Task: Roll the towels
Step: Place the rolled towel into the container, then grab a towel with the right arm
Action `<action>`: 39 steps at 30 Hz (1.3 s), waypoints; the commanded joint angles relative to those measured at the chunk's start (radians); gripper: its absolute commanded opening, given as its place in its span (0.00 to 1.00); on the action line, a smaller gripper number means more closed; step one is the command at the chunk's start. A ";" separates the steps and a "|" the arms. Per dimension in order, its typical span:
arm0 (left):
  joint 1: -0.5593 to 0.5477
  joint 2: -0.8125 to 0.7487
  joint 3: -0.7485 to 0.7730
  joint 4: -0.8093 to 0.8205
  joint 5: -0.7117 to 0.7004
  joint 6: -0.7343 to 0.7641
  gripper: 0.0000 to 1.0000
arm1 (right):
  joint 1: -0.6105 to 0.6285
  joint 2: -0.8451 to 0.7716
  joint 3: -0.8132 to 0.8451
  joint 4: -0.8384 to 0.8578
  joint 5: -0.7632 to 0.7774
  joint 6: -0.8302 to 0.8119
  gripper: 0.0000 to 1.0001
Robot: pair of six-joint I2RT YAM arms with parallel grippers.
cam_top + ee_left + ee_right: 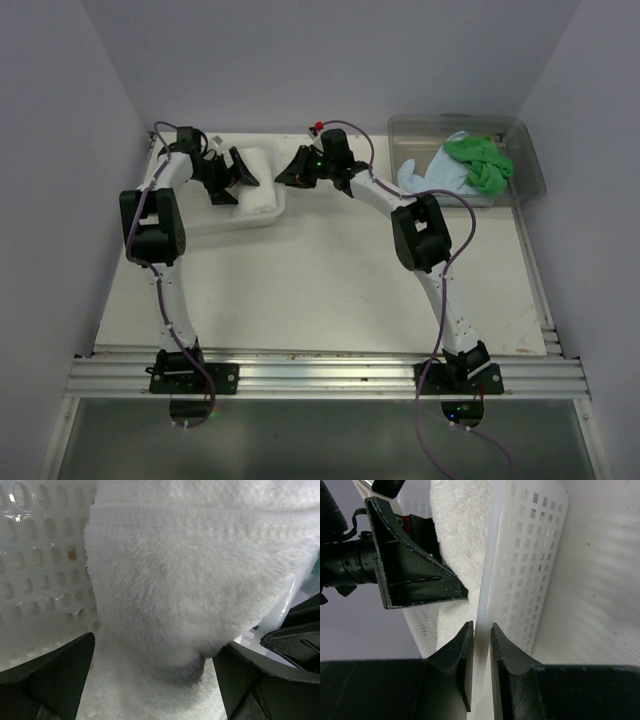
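A rolled white towel (260, 178) lies inside the white lattice basket (215, 226) at the back left. My left gripper (232, 176) hangs over it, open. In the left wrist view the white towel (190, 580) fills the space between the spread fingers (50, 675), and neither pad presses on it. My right gripper (480, 635) is shut on the basket's right wall (530, 555), beside the white towel (460, 525). The green towel (482, 160) and the light blue towel (428, 178) lie crumpled in the clear tub (520, 150).
The basket (40, 580) stands close to the back and left walls. The clear tub sits at the back right corner. The table (320, 290) lies between the arms, and an aluminium rail (320, 375) runs along its near edge.
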 commanded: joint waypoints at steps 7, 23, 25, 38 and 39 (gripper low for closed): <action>-0.017 -0.153 0.056 -0.040 -0.087 0.061 0.99 | 0.029 -0.063 -0.025 -0.034 0.004 -0.050 0.33; -0.052 -0.231 0.088 0.087 -0.126 -0.029 0.90 | 0.022 -0.141 -0.055 -0.079 0.030 -0.094 0.97; -0.058 -0.210 0.107 0.095 -0.120 -0.042 0.86 | 0.019 -0.155 -0.057 -0.085 0.033 -0.101 0.99; -0.067 -0.010 0.225 0.192 -0.107 -0.120 0.79 | -0.053 -0.406 -0.258 -0.233 0.169 -0.232 0.99; -0.067 0.017 0.237 0.183 -0.107 -0.117 0.79 | -0.056 -0.425 -0.275 -0.243 0.192 -0.243 0.98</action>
